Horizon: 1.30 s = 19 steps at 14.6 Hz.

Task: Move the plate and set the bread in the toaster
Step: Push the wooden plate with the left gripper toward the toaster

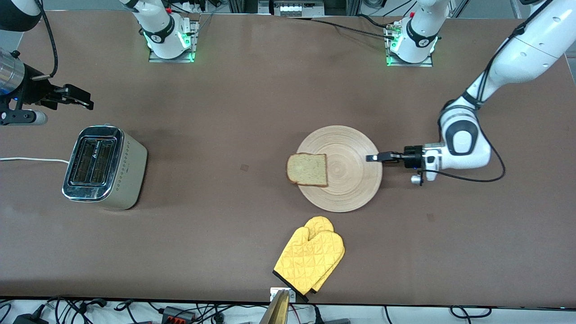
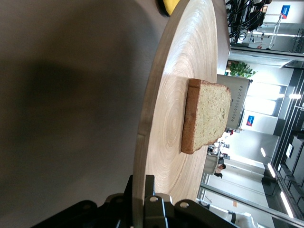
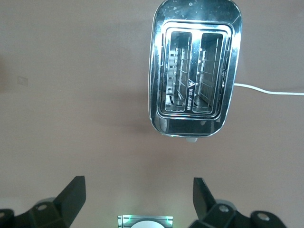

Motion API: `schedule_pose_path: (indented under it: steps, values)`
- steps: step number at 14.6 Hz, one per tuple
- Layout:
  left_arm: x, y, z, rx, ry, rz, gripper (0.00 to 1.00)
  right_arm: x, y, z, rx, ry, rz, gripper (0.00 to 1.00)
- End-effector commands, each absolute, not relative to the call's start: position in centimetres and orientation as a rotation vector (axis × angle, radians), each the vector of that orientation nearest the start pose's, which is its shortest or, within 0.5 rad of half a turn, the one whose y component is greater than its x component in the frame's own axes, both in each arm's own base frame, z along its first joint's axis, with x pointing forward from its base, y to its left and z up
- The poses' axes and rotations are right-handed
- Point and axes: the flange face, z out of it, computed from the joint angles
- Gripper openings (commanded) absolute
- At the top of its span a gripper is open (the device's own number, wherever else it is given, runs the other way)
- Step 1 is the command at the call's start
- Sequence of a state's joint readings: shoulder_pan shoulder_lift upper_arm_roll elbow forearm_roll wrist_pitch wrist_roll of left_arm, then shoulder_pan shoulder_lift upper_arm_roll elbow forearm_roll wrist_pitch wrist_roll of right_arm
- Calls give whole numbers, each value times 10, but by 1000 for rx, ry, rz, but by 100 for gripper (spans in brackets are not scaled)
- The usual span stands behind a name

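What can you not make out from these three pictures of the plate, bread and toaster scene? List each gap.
- Plate underside at the left gripper: hidden by the plate in every view.
- Bread's lower face: against the plate.
- Toaster slot bottoms: dark, front and right wrist views.
- Toaster cord's end: cut off by the front view's edge.
- Right gripper pads: too small, front view.

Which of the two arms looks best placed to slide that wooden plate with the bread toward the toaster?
The left. Its gripper is already shut on the plate's rim, bread on top. The right gripper hangs open near the toaster, better placed to take the bread later.
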<state>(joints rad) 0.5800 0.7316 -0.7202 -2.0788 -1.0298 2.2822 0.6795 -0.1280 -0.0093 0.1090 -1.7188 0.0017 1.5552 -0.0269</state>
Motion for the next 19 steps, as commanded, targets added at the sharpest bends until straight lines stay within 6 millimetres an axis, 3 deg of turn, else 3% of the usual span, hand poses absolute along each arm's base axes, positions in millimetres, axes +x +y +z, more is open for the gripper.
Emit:
schedule_pose_path:
  steps: [1,3,6,10,13,14,16,19]
  values:
    - [530,-190,154,1994,96,-137,1,542,-8,563,-3109,-39,257,100]
    - [508,-252,149,1957,91,-116,1,544,-9,559,-3107,-37,269,100]
    - [485,-297,127,1885,80,-98,1,544,-9,559,-3107,-37,269,100]
    - [474,-309,93,1896,51,-72,1,545,-9,556,-3105,-37,281,100]
    - [468,-319,89,1936,62,-72,1,545,-9,556,-3105,-37,281,100]
    - [469,-318,89,1934,72,-69,18,545,-8,555,-3104,-39,288,100]
    - [474,-310,90,1934,85,-54,100,543,-7,555,-3091,-37,308,100]
    - [493,-275,95,1932,28,69,100,543,-7,554,-3084,-36,314,100]
